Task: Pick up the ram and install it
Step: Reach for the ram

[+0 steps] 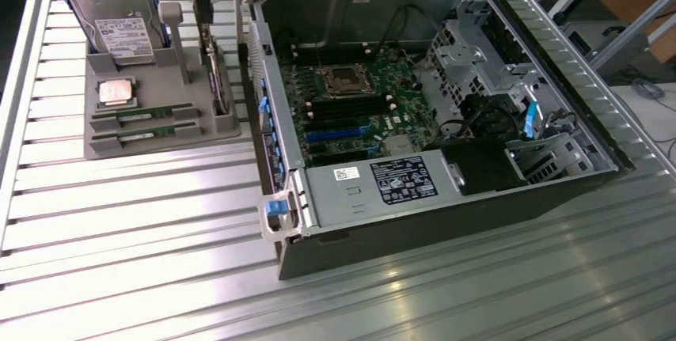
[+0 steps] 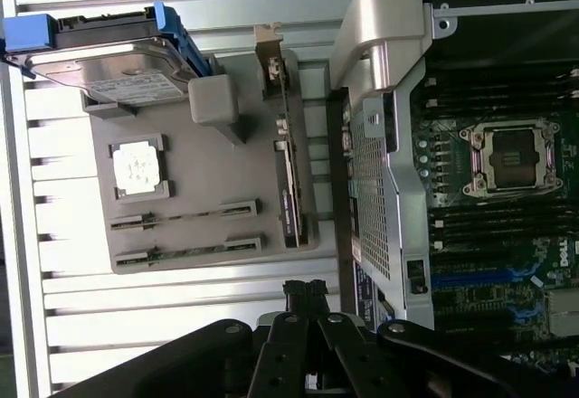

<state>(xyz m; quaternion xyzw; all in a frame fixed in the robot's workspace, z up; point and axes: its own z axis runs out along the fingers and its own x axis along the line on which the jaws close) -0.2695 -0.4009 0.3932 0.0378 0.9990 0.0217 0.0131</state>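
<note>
Wrist view shows your fingers (image 2: 296, 295) clenched on nothing, near the grey tray (image 2: 204, 167) holding the ram (image 2: 185, 220) and its twin (image 2: 188, 253).

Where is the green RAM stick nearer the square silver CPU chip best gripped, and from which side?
Probably mid-length, from straight above: the green RAM stick stands on edge in the grey plastic tray, its ends seated in raised blocks, so only the middle's two flat faces are free.

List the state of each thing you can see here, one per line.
Gripper: shut, empty.
Ram sticks: both lying in holder slots.
CPU chip: lying in holder recess.
Hard drive: standing in holder.
Card: standing on edge in holder.
Computer case: open.
CPU socket: empty.
</note>
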